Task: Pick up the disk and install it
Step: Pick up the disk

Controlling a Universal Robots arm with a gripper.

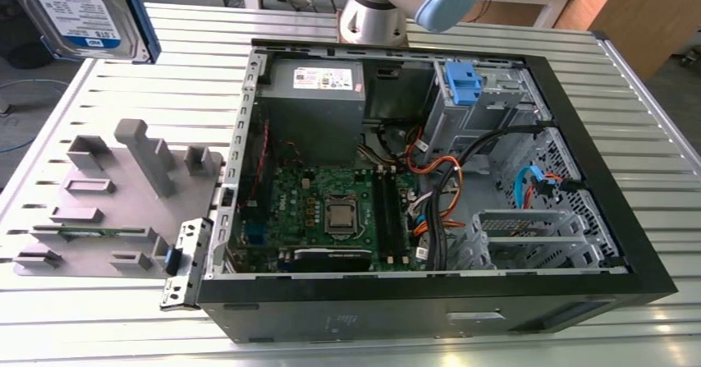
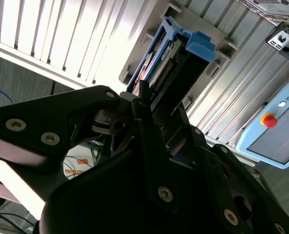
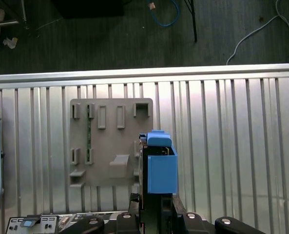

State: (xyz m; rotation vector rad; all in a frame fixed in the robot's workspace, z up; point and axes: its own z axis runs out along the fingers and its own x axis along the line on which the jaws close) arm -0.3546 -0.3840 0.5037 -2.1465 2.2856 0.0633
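A: Gripper state?
B: Gripper (image 3: 151, 204) is clamped on one end of the disk (image 3: 161, 168). Blue rail faces the first wrist view.
A: Disk location?
B: In the air above the table (image 1: 613, 96), at the exterior view's upper left. It sits over the edge of the grey fixture (image 1: 110, 194), well apart from the open case (image 1: 438, 178).

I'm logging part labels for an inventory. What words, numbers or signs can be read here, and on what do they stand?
None can be quoted reliably.
Blue-and-white label on the disk: print blurred.
White sticker on the power supply: too small.
Motherboard markings: too small.
Control pendant lettering: cut off at the picture's edge.
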